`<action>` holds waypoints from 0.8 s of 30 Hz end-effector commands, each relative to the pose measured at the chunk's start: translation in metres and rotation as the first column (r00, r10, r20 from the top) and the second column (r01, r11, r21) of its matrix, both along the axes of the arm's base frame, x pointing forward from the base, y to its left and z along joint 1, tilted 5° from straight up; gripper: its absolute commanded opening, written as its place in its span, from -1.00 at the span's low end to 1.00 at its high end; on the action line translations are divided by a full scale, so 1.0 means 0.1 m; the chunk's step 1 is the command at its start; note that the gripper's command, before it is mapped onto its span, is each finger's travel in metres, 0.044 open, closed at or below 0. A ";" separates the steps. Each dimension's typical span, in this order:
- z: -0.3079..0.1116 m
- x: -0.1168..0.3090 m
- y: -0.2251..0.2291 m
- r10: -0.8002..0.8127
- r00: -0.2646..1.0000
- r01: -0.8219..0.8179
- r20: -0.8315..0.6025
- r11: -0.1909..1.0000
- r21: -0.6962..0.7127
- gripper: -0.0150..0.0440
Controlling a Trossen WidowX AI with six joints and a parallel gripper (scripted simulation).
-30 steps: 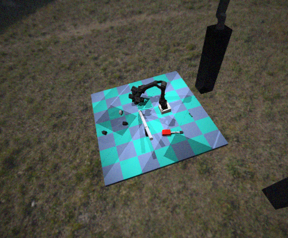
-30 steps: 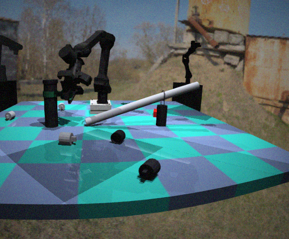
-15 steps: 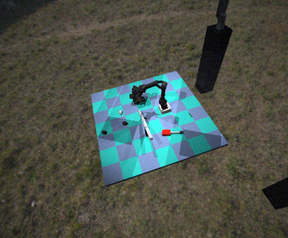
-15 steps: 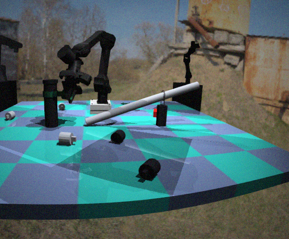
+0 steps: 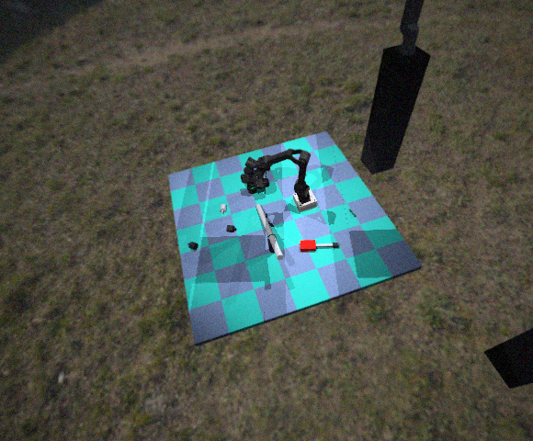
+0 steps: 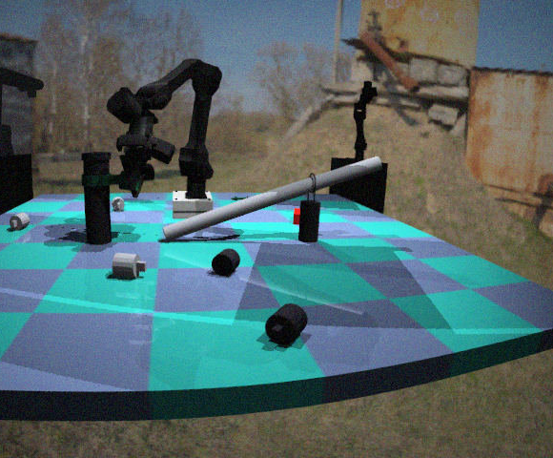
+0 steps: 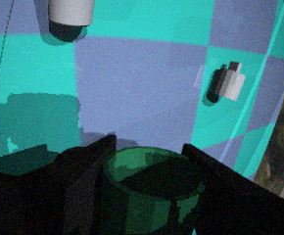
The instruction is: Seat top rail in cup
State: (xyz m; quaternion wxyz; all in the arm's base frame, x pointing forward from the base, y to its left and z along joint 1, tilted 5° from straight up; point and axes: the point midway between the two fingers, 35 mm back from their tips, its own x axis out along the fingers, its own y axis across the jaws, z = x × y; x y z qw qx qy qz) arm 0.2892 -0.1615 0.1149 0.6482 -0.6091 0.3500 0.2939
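The white rail point(image 5: 263, 220) point(image 6: 267, 197) point(image 7: 71, 11) slopes through the loop point(image 6: 312, 182) on the small post point(image 6: 309, 221). Its lower cut end is down near the mat, apart from the cup. The big black post point(image 6: 97, 212) stands upright to the left in the exterior view, with the green brace band point(image 6: 95, 180) just below its cap. The green rail-end cup point(image 6: 126, 181) point(image 7: 132, 211) sticks out from the band toward the rail side, with its mouth visible in the wrist view. My gripper point(image 6: 134, 188) point(image 7: 149, 146) is shut on the cup, one finger on each side.
Light grey plugs point(image 5: 222, 208) point(image 6: 125, 266) point(image 7: 232, 84) and black plugs point(image 5: 231, 228) point(image 6: 286, 323) lie on the mat. A red-headed tool point(image 5: 307, 245) lies beside the small post. The white arm base point(image 5: 304, 201) point(image 6: 192, 205) stands behind the rail in the exterior view.
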 end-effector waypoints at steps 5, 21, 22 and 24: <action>0.00 -0.08 0.00 0.064 0.998 -0.064 -0.001 0.998 -0.006 -0.49; 0.00 -0.08 0.00 0.067 0.998 -0.067 -0.001 0.998 -0.007 -0.49; 0.00 -0.08 0.00 0.062 0.998 -0.062 -0.001 0.998 -0.006 -0.49; 0.00 -0.07 0.00 0.056 0.998 -0.056 -0.001 0.998 -0.005 -0.49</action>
